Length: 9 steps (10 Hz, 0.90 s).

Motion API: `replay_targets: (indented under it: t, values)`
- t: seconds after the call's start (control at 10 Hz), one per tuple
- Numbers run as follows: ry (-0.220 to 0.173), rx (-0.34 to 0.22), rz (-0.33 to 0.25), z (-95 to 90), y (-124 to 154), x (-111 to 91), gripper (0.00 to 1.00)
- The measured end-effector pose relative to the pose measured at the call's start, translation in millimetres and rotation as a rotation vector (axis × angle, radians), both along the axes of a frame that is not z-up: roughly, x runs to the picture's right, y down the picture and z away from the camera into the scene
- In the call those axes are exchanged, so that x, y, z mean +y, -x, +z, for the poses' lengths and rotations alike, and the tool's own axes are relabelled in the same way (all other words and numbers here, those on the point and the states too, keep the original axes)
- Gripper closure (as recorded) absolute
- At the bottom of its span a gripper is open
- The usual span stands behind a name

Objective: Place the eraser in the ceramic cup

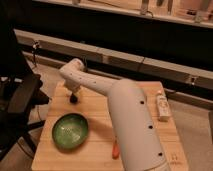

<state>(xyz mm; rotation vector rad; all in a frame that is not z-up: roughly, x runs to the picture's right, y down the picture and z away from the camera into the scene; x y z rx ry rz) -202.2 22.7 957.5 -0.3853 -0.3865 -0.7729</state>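
My white arm reaches from the lower right across the wooden table to its far left corner. The dark gripper hangs there, low over the tabletop and just beyond the green bowl. The eraser does not show; it may be inside or under the gripper, I cannot tell. The ceramic cup is out of view, possibly hidden behind the arm.
A red marker pokes out beside the arm near the front edge. A whitish bottle lies at the table's right edge. A black office chair stands close to the left. A dark shelf wall runs behind the table.
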Motion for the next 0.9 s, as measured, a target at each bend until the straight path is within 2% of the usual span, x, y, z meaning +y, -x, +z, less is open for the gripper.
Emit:
replay_targets:
  t: [0.3, 0.7, 0.8, 0.9]
  values:
    - [0.037, 0.023, -0.011, 5.3, -3, 2, 0.2]
    - [0.126, 0.042, -0.055, 17.3, 3, 11, 0.2]
    - [0.148, 0.048, -0.069, 20.9, 3, 14, 0.21]
    - [0.161, 0.052, -0.077, 22.4, 4, 16, 0.29]
